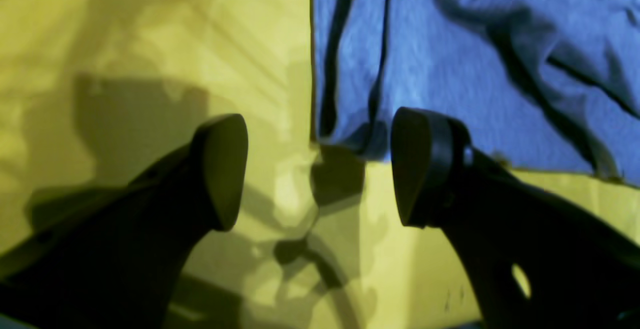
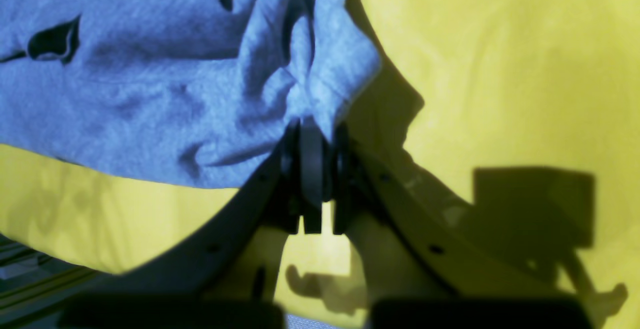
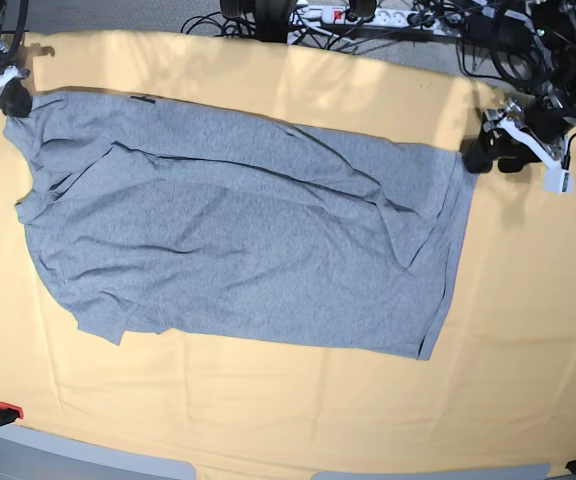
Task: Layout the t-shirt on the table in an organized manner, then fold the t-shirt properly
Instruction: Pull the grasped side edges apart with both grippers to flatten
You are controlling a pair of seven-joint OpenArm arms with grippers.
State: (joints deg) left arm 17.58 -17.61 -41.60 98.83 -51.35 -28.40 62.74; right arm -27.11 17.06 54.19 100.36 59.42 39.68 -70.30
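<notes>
The t-shirt (image 3: 238,240) is spread out on the table (image 3: 528,330) (grey on yellow). One corner of it is pinched tight in the right gripper (image 2: 312,139). The left gripper (image 1: 320,169) is held wide with nothing in it, and another shirt corner lies just past its fingertips.

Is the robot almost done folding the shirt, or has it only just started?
Only started. Done: the t-shirt lies spread out on the table, though wrinkled. In hand: the right gripper is shut on one corner of the cloth, and the left gripper hangs open just beside the opposite corner, gripping nothing. Left: smoothing the creases and every fold, since no part is folded over yet.
</notes>
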